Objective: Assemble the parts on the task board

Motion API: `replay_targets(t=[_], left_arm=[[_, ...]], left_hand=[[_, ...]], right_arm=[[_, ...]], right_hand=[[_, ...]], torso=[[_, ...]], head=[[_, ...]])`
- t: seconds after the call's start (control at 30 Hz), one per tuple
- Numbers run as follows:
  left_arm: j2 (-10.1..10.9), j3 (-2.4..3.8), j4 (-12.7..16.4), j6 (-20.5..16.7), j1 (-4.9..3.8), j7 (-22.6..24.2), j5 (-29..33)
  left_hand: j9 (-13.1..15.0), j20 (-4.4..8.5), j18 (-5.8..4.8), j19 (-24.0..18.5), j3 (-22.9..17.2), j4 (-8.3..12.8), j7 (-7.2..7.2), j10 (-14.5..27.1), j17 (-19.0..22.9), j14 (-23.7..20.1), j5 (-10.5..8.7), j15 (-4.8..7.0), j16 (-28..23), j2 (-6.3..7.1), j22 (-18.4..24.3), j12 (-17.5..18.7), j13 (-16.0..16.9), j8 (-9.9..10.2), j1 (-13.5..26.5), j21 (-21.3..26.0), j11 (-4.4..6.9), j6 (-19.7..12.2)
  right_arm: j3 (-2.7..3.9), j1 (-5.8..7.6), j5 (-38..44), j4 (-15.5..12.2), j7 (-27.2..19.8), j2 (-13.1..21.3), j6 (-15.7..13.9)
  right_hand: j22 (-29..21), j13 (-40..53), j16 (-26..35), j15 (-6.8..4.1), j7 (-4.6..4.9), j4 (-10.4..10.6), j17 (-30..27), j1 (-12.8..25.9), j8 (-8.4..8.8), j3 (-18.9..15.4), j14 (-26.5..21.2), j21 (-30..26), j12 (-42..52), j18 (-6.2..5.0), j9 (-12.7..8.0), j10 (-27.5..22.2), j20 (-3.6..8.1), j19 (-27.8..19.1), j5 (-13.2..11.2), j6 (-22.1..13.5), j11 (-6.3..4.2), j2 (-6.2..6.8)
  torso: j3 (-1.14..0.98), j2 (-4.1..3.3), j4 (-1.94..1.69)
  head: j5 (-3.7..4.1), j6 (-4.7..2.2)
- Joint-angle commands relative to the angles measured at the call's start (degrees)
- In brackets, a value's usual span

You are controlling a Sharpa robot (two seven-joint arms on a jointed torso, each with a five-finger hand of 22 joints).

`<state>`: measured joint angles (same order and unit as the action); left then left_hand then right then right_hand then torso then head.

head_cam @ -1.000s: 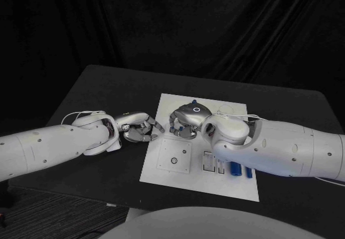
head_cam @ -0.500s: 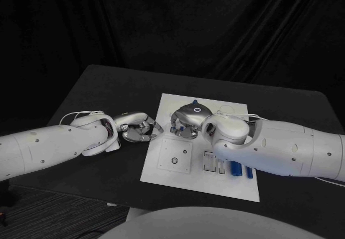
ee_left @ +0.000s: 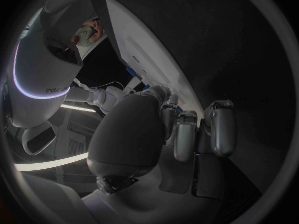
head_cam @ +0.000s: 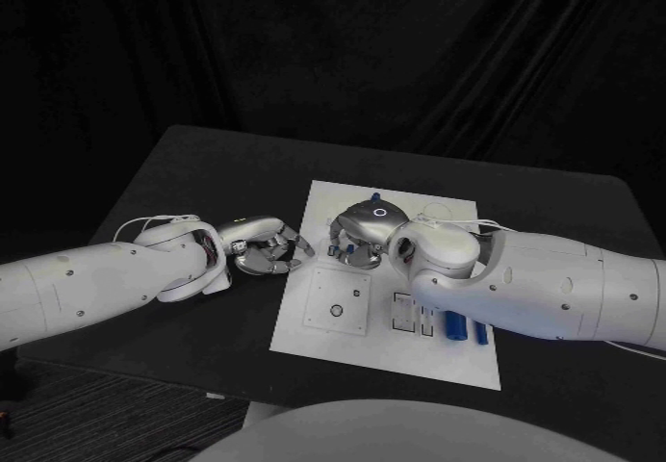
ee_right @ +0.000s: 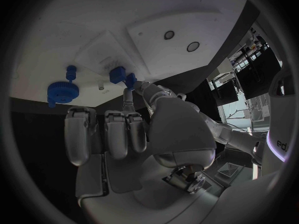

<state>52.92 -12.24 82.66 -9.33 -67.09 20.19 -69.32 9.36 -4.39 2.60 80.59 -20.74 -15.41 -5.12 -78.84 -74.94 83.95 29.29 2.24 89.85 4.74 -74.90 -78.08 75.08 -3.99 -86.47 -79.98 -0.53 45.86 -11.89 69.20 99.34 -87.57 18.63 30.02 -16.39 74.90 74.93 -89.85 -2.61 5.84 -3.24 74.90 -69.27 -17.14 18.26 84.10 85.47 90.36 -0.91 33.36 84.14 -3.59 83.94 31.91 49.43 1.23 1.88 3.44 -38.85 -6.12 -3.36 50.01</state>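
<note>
The white task board (head_cam: 417, 358) lies in the middle of the black table. My right hand (head_cam: 364, 231) hovers over its far middle. There the thumb and a fingertip (ee_right: 128, 95) meet on a small blue part (ee_right: 121, 76) well above the board, with the other fingers folded back. A blue gear (ee_right: 62, 90) and a small blue peg (ee_right: 71, 70) stand on the board. My left hand (head_cam: 264, 252) sits just off the board's left edge, fingers (ee_left: 186, 134) curled in, with nothing seen in them. Two long blue parts (head_cam: 458, 327) lie at the board's near right.
A raised square plate (head_cam: 338, 298) with holes sits at the board's near left, with narrow slots (head_cam: 407, 314) beside it. My right forearm (head_cam: 555, 289) covers the board's right edge. Bare black table (head_cam: 194, 173) spreads out to the far left.
My left hand has stayed in place, just off the board's edge. The right hand stays in place over the board.
</note>
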Motion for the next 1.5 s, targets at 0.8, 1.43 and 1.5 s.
replay_targets(t=[0.8, 1.43, 1.5], left_arm=[[-0.30, 0.03, -0.16, 0.88, 0.13, 0.28, -0.31], [-0.36, 0.03, -0.22, 1.16, 0.13, 0.13, -0.31], [-0.37, 0.03, -0.23, 1.23, 0.13, 0.09, -0.31]], left_hand=[[-0.10, 0.03, 0.29, -0.46, -0.35, 0.03, -0.07, 0.38, -15.06, 6.05, -0.18, -0.36, 0.15, 0.16, -11.22, 0.22, 5.83, -0.24, -0.24, 0.38, -0.06, 0.38], [-0.13, 0.00, 0.31, -0.53, -0.41, 0.05, -0.11, 0.41, -15.06, 6.05, -0.19, -0.40, 0.15, 0.21, -11.19, 0.24, 5.83, -0.23, -0.21, 0.45, -0.10, 0.42], [-0.13, 0.00, 0.31, -0.53, -0.41, 0.05, -0.11, 0.41, -15.06, 6.05, -0.19, -0.40, 0.15, 0.21, -11.19, 0.24, 5.83, -0.23, -0.21, 0.45, -0.10, 0.42]], right_arm=[[0.03, -0.13, 0.18, 0.28, 0.70, -0.11, 1.32], [0.02, -0.14, 0.18, 0.21, 0.70, -0.08, 1.89], [0.02, -0.14, 0.18, 0.21, 0.70, -0.08, 1.91]], right_hand=[[13.44, 15.07, -0.15, 0.65, 0.53, -0.26, 15.10, 0.88, 1.50, 0.60, 5.90, -0.28, -0.36, -0.34, -0.92, 5.86, -0.56, 3.61, -1.88, -0.59, 0.71, 0.03], [13.43, 15.07, -0.15, 1.28, 1.44, 0.05, 15.10, 2.12, 7.13, -0.45, 5.90, -0.30, -0.36, -0.35, -5.91, 5.86, -1.28, 3.59, -13.32, -2.90, 1.33, 1.24], [13.42, 15.07, -0.15, 1.28, 1.47, 0.11, 15.10, 2.12, 7.63, -0.64, 5.90, -0.34, -0.36, -0.36, -6.42, 5.86, -1.28, 3.57, -14.12, -3.10, 1.33, 1.31]], torso=[[-0.02, 0.03, 0.04], [0.00, 0.00, 0.00], [-0.01, 0.01, 0.01]], head=[[-0.06, -0.01], [-0.10, -0.01], [-0.11, -0.01]])
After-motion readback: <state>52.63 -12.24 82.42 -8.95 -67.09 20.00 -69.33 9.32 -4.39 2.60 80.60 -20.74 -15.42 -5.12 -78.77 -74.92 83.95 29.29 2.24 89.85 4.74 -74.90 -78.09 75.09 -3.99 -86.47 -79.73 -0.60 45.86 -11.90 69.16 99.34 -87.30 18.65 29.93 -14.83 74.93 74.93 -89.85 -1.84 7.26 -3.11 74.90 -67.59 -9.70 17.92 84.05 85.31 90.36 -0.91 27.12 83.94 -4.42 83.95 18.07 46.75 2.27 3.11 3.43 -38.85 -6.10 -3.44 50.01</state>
